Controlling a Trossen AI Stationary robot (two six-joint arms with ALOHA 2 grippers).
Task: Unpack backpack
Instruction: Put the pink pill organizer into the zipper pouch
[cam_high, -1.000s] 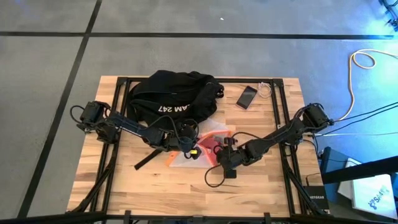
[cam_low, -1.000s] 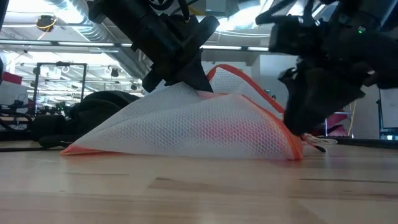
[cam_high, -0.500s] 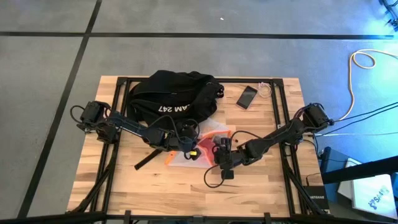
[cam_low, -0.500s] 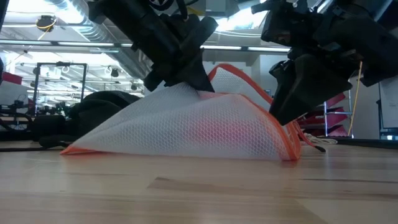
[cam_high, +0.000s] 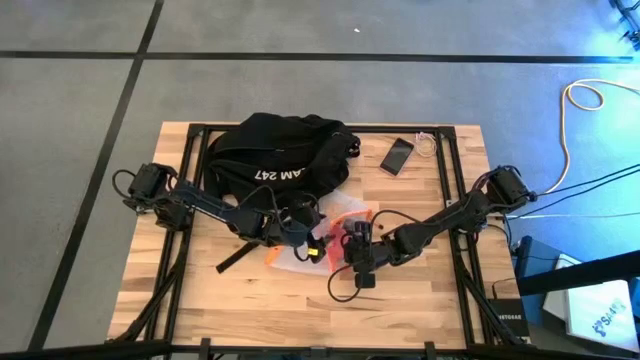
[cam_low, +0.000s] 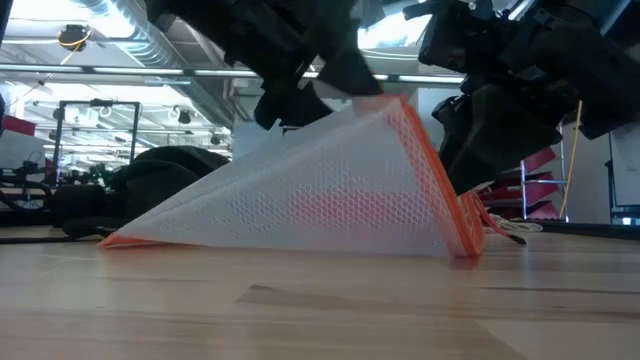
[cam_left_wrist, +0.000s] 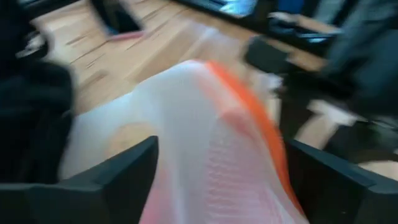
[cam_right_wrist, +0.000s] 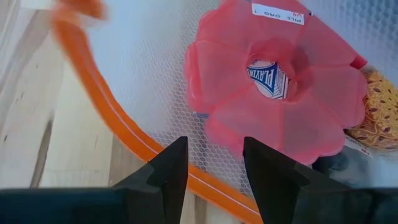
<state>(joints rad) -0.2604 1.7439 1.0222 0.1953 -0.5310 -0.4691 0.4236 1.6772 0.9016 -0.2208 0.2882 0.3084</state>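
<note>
1. The backpack (cam_high: 283, 150) sits at the far side of the tabletop (cam_high: 420, 300), well behind both tools and touched by neither.
2. The left tool (cam_high: 316, 246) is spread wide over the white mesh pouch (cam_low: 310, 200), which lies between its fingers (cam_left_wrist: 106, 180); the pouch looks released, though contact can't be ruled out.
3. The right tool (cam_high: 352, 240) is just beside the left one. Its fingers (cam_right_wrist: 168, 168) are partly apart and straddle the pouch's orange edge (cam_right_wrist: 118, 124). Whether they pinch it, I can't tell.
4. Through the mesh ahead of the right tool you can see a pink pill organiser (cam_right_wrist: 280, 93).
5. Handling: the backpack looks like soft, floppy fabric that will sag and drag. Expect no stiff edges.
6. Take hold at the top loop or a strap. A pinch of loose cloth will likely slip.
</note>
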